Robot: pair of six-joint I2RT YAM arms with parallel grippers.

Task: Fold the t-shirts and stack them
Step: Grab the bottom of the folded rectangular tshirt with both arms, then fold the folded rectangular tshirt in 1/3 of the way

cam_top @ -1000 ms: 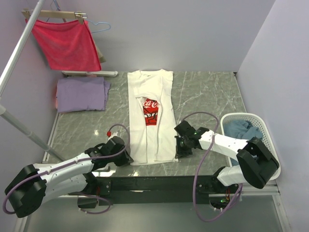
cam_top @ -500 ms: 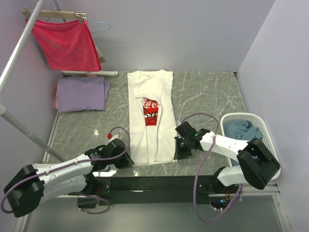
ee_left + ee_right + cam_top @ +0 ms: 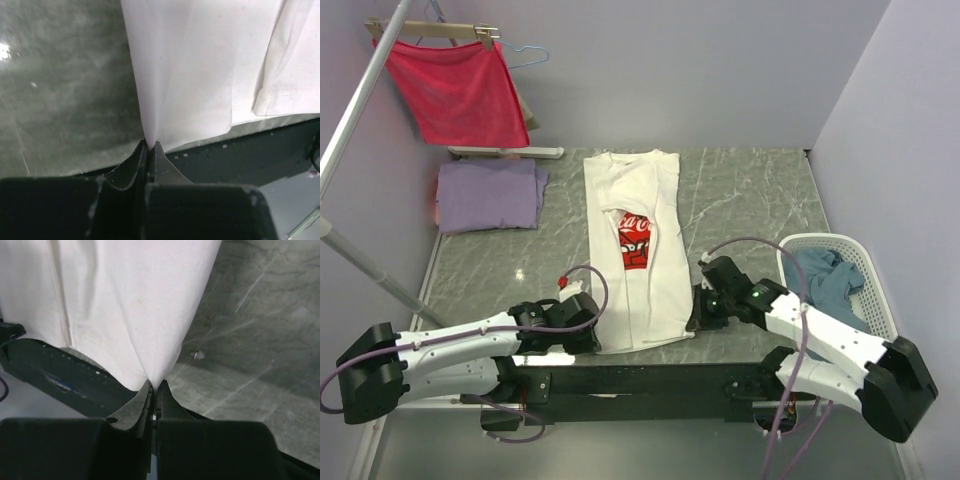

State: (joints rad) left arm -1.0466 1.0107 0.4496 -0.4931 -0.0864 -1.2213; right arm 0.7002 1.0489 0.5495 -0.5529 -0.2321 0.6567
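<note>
- White t-shirt [image 3: 632,250] lies long and flat in the middle of the table [image 3: 750,200]. Its sides are folded in, the red print shows, and the collar is at the far end.
- My left gripper [image 3: 150,145] is pinched tight on the near left corner of the bottom edge.
- My right gripper [image 3: 155,385] is pinched tight on the near right corner.
- I think the step now is to fold the bottom edge part way up, to the red print.
- To do it well, I should lift both corners together, at the same height, so the edge stays straight.
- Then I should carry them over to the lower part of the print, lay them down softly, and only then let go.
- If one side goes faster, the fold may go crooked. If I pull hard, the whole shirt may slide.
- A lavender t-shirt [image 3: 487,195] sits folded at the far left, well apart.
- The laundry basket [image 3: 840,240] stands at the right. A grey-blue t-shirt [image 3: 817,272] is bunched up inside it, not yet folded. I see nothing else in there.
</note>
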